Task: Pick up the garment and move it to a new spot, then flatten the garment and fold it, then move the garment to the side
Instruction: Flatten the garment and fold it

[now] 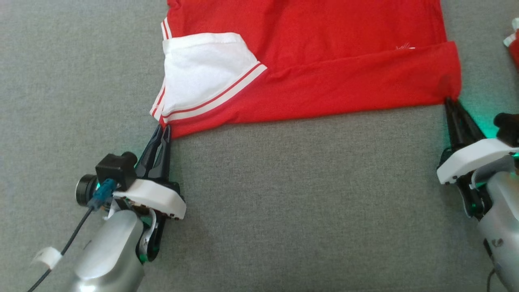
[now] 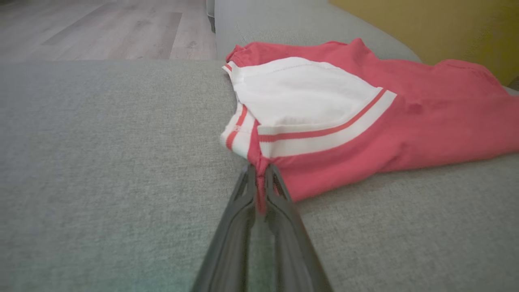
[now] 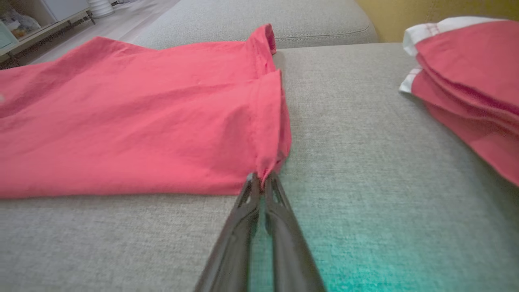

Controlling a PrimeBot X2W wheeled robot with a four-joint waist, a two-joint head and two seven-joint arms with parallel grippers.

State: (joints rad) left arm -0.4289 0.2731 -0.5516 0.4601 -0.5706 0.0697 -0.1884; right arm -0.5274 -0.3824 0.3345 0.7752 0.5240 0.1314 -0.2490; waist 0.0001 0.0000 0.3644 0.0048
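Observation:
A red garment with a white sleeve and red-and-white striped trim lies spread on the grey cushion, its near edge folded over. My left gripper is shut on its near left corner, by the striped trim; in the left wrist view the left gripper pinches red cloth between its tips. My right gripper is shut on the near right corner, and in the right wrist view the right gripper clamps the hem of the garment.
Folded red garments with white trim sit to the right on the cushion, seen at the far right edge as a folded pile. Wooden floor lies beyond the cushion's left side. A yellow wall stands behind.

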